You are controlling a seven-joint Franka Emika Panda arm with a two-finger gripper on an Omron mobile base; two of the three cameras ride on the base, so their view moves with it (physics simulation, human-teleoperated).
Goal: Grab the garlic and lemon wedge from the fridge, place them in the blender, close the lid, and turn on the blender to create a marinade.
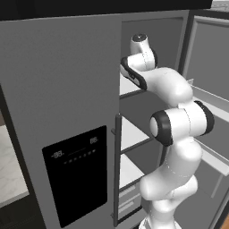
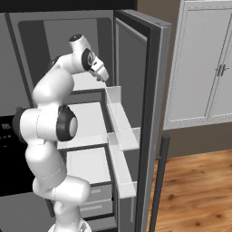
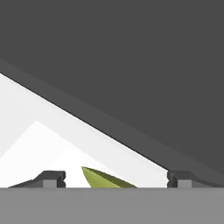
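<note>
The grey fridge (image 1: 67, 85) stands with its right door (image 2: 136, 81) swung open. My arm reaches in over the top white shelf (image 2: 86, 84). In the hand view a yellow-green lemon wedge (image 3: 103, 178) lies on the white shelf (image 3: 35, 144), between my two fingertips (image 3: 54, 178) and nearer the left one. My gripper (image 3: 117, 179) is open, with a gap on both sides of the wedge. In the right base view the gripper (image 2: 101, 77) points down at the shelf's right end, a speck of the lemon wedge (image 2: 98, 78) at its tip. The garlic, blender and lid are out of view.
Clear door bins (image 2: 120, 111) line the open door close to my hand. Lower shelves (image 2: 88, 120) and drawers (image 2: 97, 199) sit below. The shut left door carries a black display panel (image 1: 76, 174) and a long handle (image 1: 117, 170). White cabinets (image 2: 204, 68) and wood floor (image 2: 195, 190) lie right.
</note>
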